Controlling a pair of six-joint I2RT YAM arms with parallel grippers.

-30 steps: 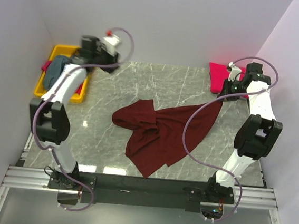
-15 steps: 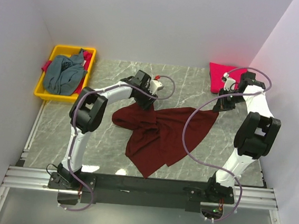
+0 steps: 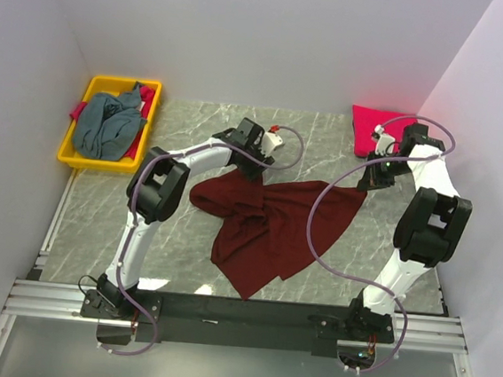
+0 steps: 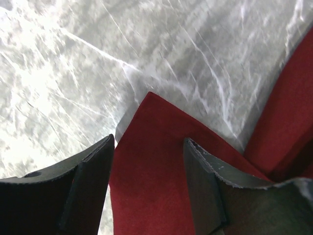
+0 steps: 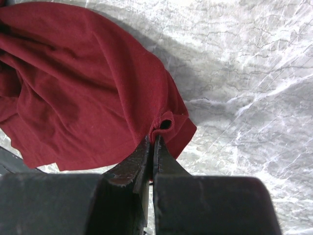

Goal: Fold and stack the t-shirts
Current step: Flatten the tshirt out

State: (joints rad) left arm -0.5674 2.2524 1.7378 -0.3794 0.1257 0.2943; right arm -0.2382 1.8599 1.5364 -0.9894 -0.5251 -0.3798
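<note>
Maroon t-shirt [image 3: 270,222] lies crumpled at mid-surface [image 3: 327,142]. Right tool [image 5: 152,142] is clamped on its edge. The left tool [image 4: 149,144], jaws apart, straddles a corner of the same cloth. At least four shirts are present: this one, a pink-red t-shirt [image 3: 371,129] at far right, and a grey-blue t-shirt [image 3: 106,125] with red ones in one yellow bin [image 3: 119,80].

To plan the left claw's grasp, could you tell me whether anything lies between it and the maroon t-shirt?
Nothing visible does. The open left claw straddles a corner of the maroon t-shirt, with only the marble table around it.
</note>
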